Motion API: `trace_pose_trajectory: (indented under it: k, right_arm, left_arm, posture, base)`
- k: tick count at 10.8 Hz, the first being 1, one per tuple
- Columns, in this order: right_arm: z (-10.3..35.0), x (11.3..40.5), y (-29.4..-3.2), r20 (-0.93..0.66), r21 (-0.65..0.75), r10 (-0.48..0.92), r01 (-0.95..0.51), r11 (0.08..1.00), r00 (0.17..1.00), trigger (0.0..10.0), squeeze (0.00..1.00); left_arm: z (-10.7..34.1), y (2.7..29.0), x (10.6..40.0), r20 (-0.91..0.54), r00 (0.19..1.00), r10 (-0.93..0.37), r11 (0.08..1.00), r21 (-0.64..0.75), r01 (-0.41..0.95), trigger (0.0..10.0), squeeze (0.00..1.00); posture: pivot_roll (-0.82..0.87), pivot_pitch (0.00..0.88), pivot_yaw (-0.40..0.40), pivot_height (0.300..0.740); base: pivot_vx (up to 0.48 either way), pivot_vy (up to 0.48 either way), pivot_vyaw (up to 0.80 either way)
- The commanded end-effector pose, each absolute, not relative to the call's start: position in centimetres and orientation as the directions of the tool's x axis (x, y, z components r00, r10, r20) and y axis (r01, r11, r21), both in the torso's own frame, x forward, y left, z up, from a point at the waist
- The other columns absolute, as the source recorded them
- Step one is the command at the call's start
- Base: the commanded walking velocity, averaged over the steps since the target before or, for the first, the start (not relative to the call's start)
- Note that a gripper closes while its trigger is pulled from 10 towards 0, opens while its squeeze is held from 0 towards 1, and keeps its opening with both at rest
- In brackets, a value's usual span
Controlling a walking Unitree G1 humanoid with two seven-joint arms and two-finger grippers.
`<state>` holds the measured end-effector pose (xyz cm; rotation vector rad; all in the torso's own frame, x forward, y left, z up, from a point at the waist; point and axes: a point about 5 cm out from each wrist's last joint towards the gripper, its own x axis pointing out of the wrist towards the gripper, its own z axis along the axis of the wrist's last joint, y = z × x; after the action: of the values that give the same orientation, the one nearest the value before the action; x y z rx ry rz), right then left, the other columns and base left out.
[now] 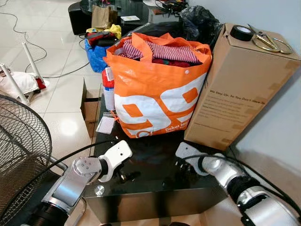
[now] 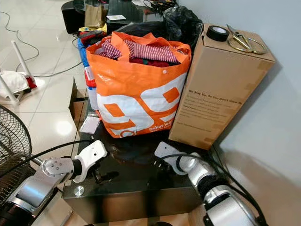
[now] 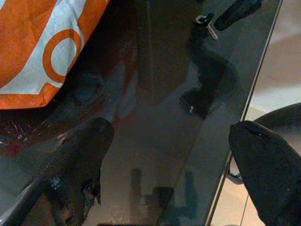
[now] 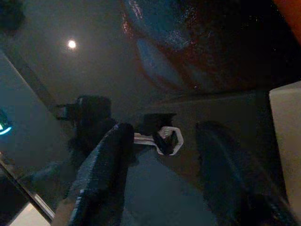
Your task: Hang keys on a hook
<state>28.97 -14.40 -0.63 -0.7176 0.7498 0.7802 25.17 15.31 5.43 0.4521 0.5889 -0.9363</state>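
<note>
Step in hand: pickup, hook not yet in play. Keys point(image 4: 162, 140) flat on dark glass surface point(image 1: 155, 181), near orange bag point(image 1: 155, 94). Right hand point(image 4: 162, 155) over them, fingers spread, nothing gripped. Left hand point(image 3: 169, 155) released too (idle above near-left edge). Next: lower right hand, clench on key ring.

A glossy black glass tabletop point(image 1: 155, 176) stands against a pale grey wall point(image 1: 282, 117) and reflects a spot of ceiling light. Beyond it and to the left spreads a floor of shiny white tiles point(image 1: 51, 28), crossed by dark cables point(image 1: 26, 33). A black wire fan grille point(image 1: 21, 141) stands at the left edge, and low dark furniture point(image 1: 117, 9) sits at the far end.
</note>
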Motion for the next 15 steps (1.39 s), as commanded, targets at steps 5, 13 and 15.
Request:
trace_pose_trajectory:
  k: [5, 13, 15]
  right_arm:
    - [-0.8, 29.3, -14.7, -0.773, -0.348, 0.277, -0.747, 0.567, 0.571, 0.0, 0.00]
    - [-1.7, 28.5, -14.5, -0.790, -0.349, 0.248, -0.744, 0.570, 0.561, 0.0, 0.00]
    - [-1.2, 29.0, -14.5, -0.770, -0.346, 0.268, -0.731, 0.589, 0.579, 0.0, 0.00]
  left_arm:
    - [6.7, 14.8, 25.0, -0.639, 0.449, -0.624, 0.492, 0.125, 0.862, 10.0, 0.67]
    - [7.6, 14.9, 24.5, -0.660, 0.430, -0.616, 0.479, 0.119, 0.870, 10.0, 0.68]
    - [7.7, 14.8, 24.7, -0.660, 0.430, -0.616, 0.477, 0.122, 0.870, 10.0, 0.67]
  posture:
    - [-0.05, 0.000, -0.111, 0.740]
    - [-0.04, 0.000, -0.098, 0.740]
    - [-0.04, 0.000, -0.098, 0.740]
  base:
    - [0.000, 0.000, 0.00]
    - [0.000, 0.000, 0.00]
    - [0.000, 0.000, 0.00]
